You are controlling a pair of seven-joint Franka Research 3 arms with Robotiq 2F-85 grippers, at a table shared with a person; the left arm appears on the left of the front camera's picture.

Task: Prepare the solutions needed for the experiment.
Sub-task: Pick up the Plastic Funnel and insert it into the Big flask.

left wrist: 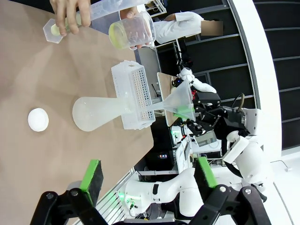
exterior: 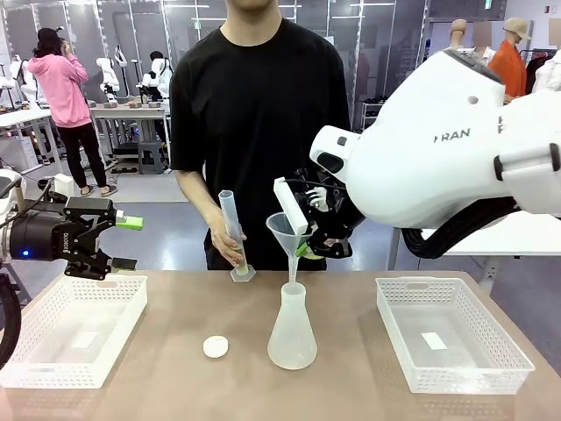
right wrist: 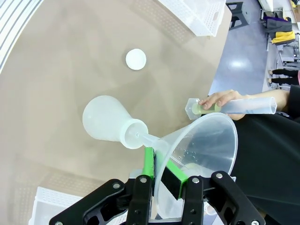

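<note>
A whitish conical flask (exterior: 292,329) stands mid-table; I cannot make out the solutions through its cloudy wall. A clear funnel (exterior: 282,230) has its spout in the flask's neck, and my right gripper (exterior: 307,246) is shut on the funnel's rim. In the right wrist view the funnel (right wrist: 206,145) sits between the green pads of the right gripper (right wrist: 161,173), above the flask (right wrist: 105,119). A person's hand tilts a graduated cylinder (exterior: 235,237) with yellowish liquid at its foot (right wrist: 197,108). My left gripper (exterior: 123,241) hangs open over the left basket, also seen as the left gripper (left wrist: 149,172).
A white round cap (exterior: 216,346) lies left of the flask. White mesh baskets stand at the left (exterior: 53,368) and right (exterior: 456,373). A clear beaker (left wrist: 133,30) with yellowish liquid shows by the cylinder. The person stands at the far edge.
</note>
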